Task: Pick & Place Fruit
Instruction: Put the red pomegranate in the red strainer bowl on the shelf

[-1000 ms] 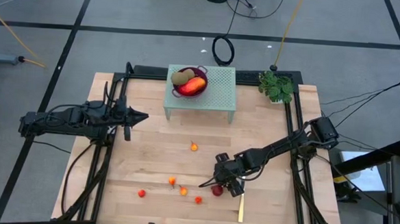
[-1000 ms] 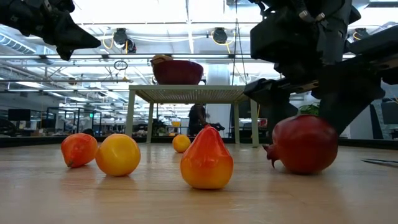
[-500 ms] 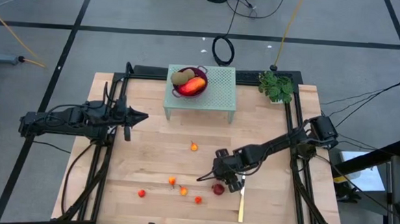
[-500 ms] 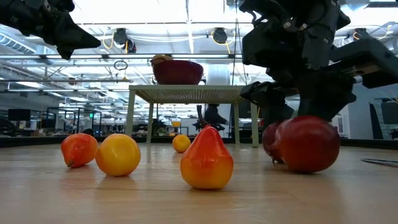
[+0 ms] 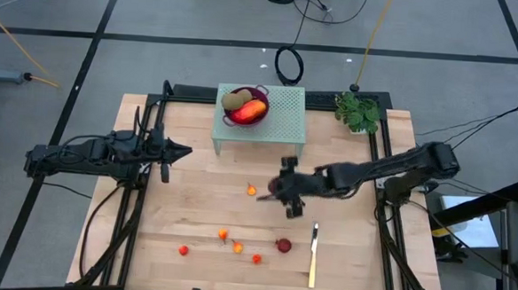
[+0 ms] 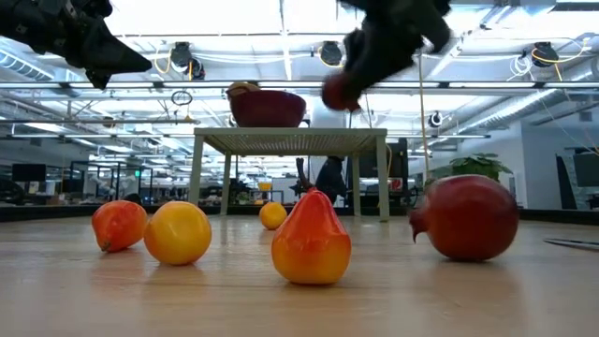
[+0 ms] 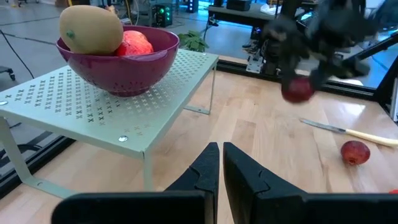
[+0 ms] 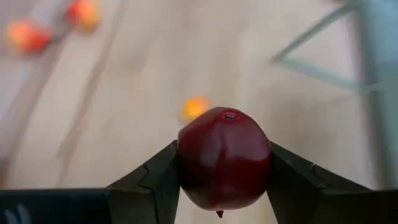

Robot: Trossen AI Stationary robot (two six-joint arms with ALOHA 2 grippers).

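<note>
My right gripper (image 5: 281, 196) hangs above the middle of the table, shut on a dark red round fruit (image 8: 224, 158), also seen high in the low view (image 6: 339, 92). A second dark red fruit (image 5: 282, 245) rests on the table near the front. Several small orange-red fruits (image 5: 237, 247) lie scattered on the wood, one (image 5: 251, 191) just left of the right gripper. A purple bowl (image 5: 246, 109) on a green stand (image 5: 282, 124) holds a brown-green oval (image 5: 237, 98) and a red-orange fruit (image 5: 254, 111). My left gripper (image 5: 181, 150) waits shut at the left. My right gripper pinches the dark red fruit by its two opposite sides (image 8: 186, 168) between its two fingers (image 8: 287, 177). The fingers come slanting down from the table's right side. The fruit is lifted well clear of the table.
A yellow-handled knife (image 5: 312, 263) lies near the front, right of the resting dark red fruit. A small green plant (image 5: 358, 113) stands at the far right corner. Black frame rails (image 5: 378, 169) run along both sides of the table.
My right gripper has risen from the front of the table and gone toward the far edge and the stand, carrying one dark red fruit lifted clear. The other dark red fruit has stayed on the table.
</note>
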